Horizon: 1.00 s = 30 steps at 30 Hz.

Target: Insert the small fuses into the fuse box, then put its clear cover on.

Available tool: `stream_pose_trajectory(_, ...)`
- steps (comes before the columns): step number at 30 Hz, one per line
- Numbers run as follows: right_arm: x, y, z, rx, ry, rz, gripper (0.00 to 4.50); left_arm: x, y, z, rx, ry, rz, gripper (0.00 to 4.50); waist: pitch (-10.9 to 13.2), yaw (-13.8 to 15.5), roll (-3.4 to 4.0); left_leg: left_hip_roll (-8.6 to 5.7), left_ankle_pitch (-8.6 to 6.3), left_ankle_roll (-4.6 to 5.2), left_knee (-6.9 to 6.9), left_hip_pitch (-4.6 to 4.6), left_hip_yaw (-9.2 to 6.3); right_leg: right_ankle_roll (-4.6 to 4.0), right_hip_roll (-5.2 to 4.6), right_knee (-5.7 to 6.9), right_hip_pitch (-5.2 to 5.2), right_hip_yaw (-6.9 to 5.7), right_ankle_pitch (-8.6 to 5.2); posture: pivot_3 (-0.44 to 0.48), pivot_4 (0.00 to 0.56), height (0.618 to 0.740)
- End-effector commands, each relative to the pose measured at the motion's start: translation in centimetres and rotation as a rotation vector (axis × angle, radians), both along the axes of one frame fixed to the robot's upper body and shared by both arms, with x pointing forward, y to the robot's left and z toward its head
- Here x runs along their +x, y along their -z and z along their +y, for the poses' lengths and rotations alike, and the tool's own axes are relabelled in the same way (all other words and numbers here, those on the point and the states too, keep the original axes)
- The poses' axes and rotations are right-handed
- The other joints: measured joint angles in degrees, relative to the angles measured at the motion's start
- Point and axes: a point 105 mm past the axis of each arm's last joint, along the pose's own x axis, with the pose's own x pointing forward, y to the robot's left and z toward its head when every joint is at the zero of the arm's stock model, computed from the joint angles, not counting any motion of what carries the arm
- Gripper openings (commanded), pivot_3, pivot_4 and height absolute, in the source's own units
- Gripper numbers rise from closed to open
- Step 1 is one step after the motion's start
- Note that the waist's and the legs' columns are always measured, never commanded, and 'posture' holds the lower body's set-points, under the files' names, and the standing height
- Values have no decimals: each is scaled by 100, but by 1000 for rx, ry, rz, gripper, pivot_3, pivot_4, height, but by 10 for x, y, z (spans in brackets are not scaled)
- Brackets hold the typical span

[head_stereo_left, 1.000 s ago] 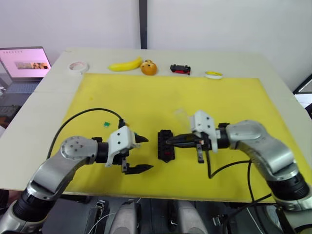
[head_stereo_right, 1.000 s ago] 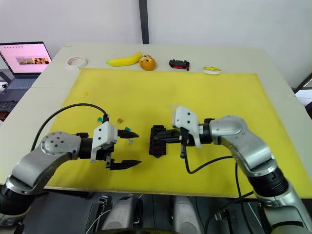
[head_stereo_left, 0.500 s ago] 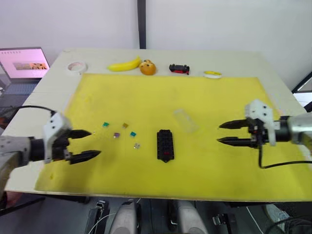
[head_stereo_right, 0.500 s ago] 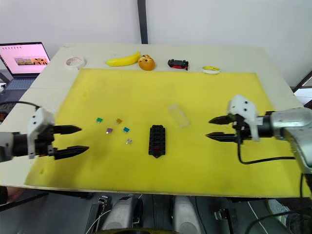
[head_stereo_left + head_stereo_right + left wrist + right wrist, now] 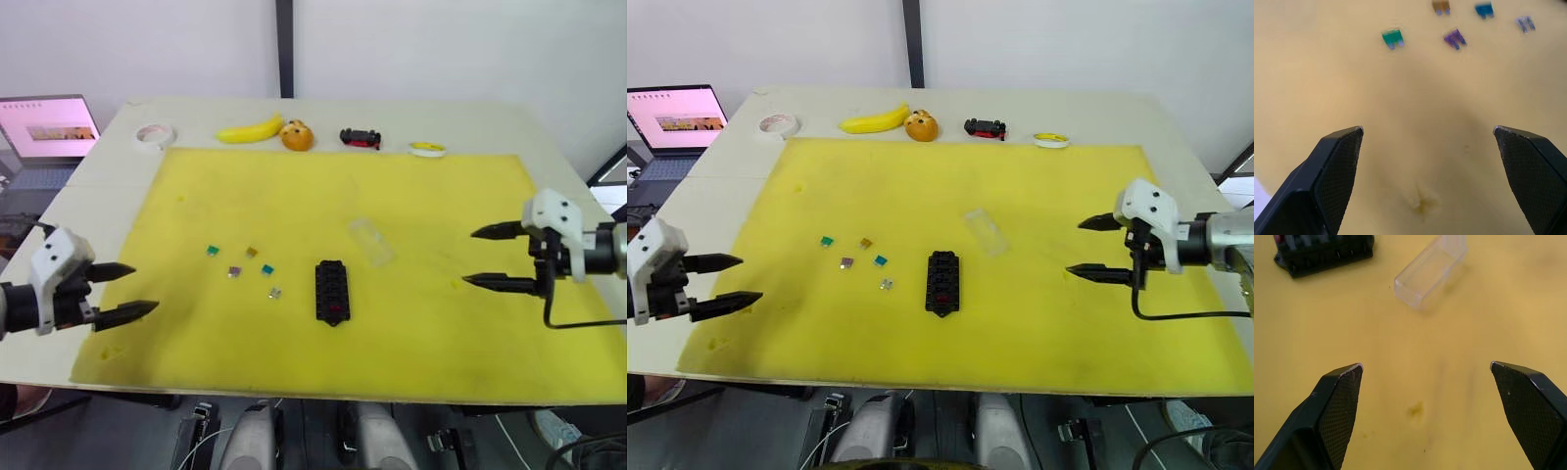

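The black fuse box (image 5: 332, 291) lies on the yellow mat (image 5: 431, 206) near its middle, with a red fuse (image 5: 336, 309) seated in a slot at its near end. Several loose small fuses lie to its left: green (image 5: 212, 251), brown (image 5: 252, 252), purple (image 5: 233, 271), teal (image 5: 266, 269) and grey-white (image 5: 275, 292). Just beyond the box, to its right, the clear cover (image 5: 372, 240) rests on its side. My left gripper (image 5: 145, 287) hovers open and empty at the mat's left edge. At the right side of the mat, my right gripper (image 5: 468, 257) is open and empty as well.
Along the table's far side sit a tape roll (image 5: 155, 133), a banana (image 5: 251, 129), an orange (image 5: 300, 135), a black-and-red toy car (image 5: 361, 138) and a small yellow-white item (image 5: 428, 149). A laptop (image 5: 49, 127) stands off the table's left corner.
My right gripper was shut at the fuse box; it has opened and drawn back to the right. The left arm has pulled away to the mat's left edge, uncovering the loose fuses.
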Motion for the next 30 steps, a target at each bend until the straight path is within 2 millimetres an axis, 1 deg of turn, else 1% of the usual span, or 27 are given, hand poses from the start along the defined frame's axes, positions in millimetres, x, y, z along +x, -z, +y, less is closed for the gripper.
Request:
stream_pose_trajectory(1, 5, -21, 41, 58, -133, -97, 4425, 12, -8, -16, -182, -10, -32, 4500, -1, -19, 2, 0, 0, 0, 0, 1, 0, 0, 1, 1, 1, 0, 0, 0, 150, 737)
stream_pose_trajectory(4, 8, -35, 82, 141, -248, -156, 4425, 27, -23, -26, -464, -65, -1, 4500, 0, -21, -1, 4, 0, 0, 2, -1, -2, 20, 9, 6, -1, 2, 13, 0, 150, 737)
stream_pose_trajectory(5, 9, -40, 94, 167, -276, -171, 4425, 28, -27, -30, -547, -71, 42, 4500, 2, -20, -4, 4, 0, 0, 3, -2, -5, 21, 10, 8, -1, 2, 13, 0, 150, 737)
stream_pose_trajectory(6, 7, -44, 104, 187, -307, -184, 4425, 25, -30, -35, -612, -53, 110, 4500, 2, -20, -8, 4, 0, 0, 5, -6, -12, 21, 13, 10, -3, 1, 14, 0, 150, 737)
stream_pose_trajectory(7, 7, -47, 111, 199, -327, -198, 4425, 22, -32, -38, -660, -41, 170, 4500, 2, -20, -8, 4, 0, 0, 6, -10, -18, 22, 14, 14, -3, -1, 15, 0, 150, 737)
stream_pose_trajectory(8, 6, -50, 119, 211, -344, -210, 4425, 20, -31, -37, -672, -55, 234, 4500, 2, -19, -8, 3, 0, 0, 6, -10, -17, 22, 12, 15, -4, -1, 15, 0, 150, 737)
stream_pose_trajectory(11, -3, -48, 136, 230, -398, -219, 4425, 20, -26, -27, -697, -125, 348, 4500, 2, -17, -7, -1, -2, 1, 4, -10, -17, 21, 6, 16, -5, -2, 14, 0, 150, 737)
stream_pose_trajectory(12, -6, -47, 139, 234, -406, -219, 4425, 21, -26, -25, -710, -138, 363, 4500, 2, -11, -7, -3, -2, 1, 4, -9, -17, 21, 5, 16, -5, -2, 14, 0, 150, 737)
stream_pose_trajectory(13, -10, -47, 143, 242, -420, -222, 4483, 25, -25, -19, -733, -172, 392, 4247, 2, 7, -7, -4, -2, 1, 4, -8, -18, 20, 4, 17, -5, -3, 14, 0, 150, 737)
stream_pose_trajectory(15, -17, -49, 149, 259, -439, -226, 4500, 33, -28, -15, -773, -206, 440, 3660, 1, 32, -9, -6, -1, 0, 6, -7, -22, 20, 5, 19, -2, -6, 13, 0, 150, 737)
stream_pose_trajectory(16, -20, -49, 151, 267, -444, -231, 4500, 37, -30, -16, -809, -214, 479, 3193, 1, 33, -10, -8, 0, -1, 8, -7, -24, 20, 5, 19, 0, -7, 13, 0, 150, 737)
stream_pose_trajectory(18, -22, -50, 152, 274, -443, -238, 4500, 40, -31, -19, -848, -213, 557, 3193, -2, 31, -14, -15, 0, -2, 8, -7, -27, 20, 3, 19, 2, -9, 13, 0, 150, 737)
stream_pose_trajectory(19, -23, -49, 153, 275, -433, -244, 4500, 42, -27, -21, -862, -224, 599, 3193, -2, 21, -14, -18, 0, -2, 8, -7, -27, 21, 1, 19, 3, -9, 14, 0, 150, 737)
stream_pose_trajectory(23, -24, -51, 157, 295, -411, -260, 4500, 48, -3, -25, -829, -292, 703, 3193, -2, -26, -14, -26, 0, -1, 6, -6, -22, 22, -7, 21, 1, -5, 13, 0, 150, 737)
stream_pose_trajectory(26, -29, -53, 161, 299, -423, -269, 4500, 54, 10, -29, -824, -320, 746, 3193, -2, -26, -14, -25, 0, -2, 7, -6, -23, 22, -7, 29, -3, -5, 13, 0, 150, 737)
stream_pose_trajectory(30, -32, -57, 164, 305, -430, -273, 4500, 67, 14, -35, -828, -338, 750, 3193, -2, -5, -17, -27, 1, -3, 8, -8, -23, 21, -6, 33, -5, -5, 13, 0, 150, 737)
